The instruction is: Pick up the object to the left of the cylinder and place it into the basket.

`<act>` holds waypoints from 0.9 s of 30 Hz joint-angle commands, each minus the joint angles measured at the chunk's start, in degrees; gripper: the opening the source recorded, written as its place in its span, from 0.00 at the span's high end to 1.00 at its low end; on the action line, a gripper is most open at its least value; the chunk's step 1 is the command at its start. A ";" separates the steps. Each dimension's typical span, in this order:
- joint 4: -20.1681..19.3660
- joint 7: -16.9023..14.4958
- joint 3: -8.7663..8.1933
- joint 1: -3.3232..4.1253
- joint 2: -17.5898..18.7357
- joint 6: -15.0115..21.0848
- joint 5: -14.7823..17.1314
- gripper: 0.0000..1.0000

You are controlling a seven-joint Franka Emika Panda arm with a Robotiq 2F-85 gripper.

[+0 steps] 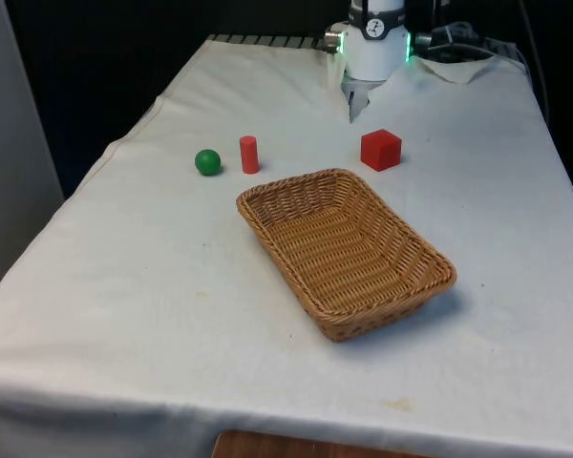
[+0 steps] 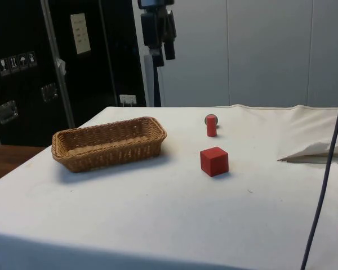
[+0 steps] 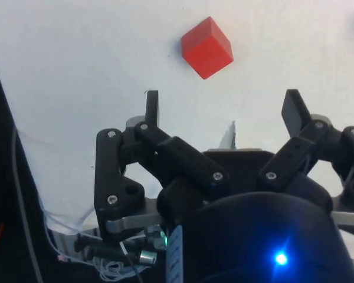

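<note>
Green ball (image 1: 207, 161) was noted just beside the red cylinder (image 1: 249, 154), on the front view's left, while the gripper (image 3: 221, 109), wide open and empty, hung nearer the red cube (image 1: 380, 150), so a mistaken pick was judged possible.

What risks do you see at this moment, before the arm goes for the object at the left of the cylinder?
1. The green ball lies close beside the red cylinder, so descending jaws could knock the cylinder over.
2. The ball is round and may roll away if touched off-centre.
3. The gripper, jaws open, hangs high above the table with the red cube below it, far from the ball; it might take the cube instead and drop it into the basket.
</note>
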 commanded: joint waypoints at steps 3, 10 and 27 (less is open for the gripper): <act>-2.86 1.60 0.57 -0.11 -1.72 2.58 -1.55 0.00; -7.51 2.81 1.38 -0.23 -4.07 5.84 -2.75 0.00; -16.62 2.06 1.78 -0.23 -6.88 14.78 -3.72 0.00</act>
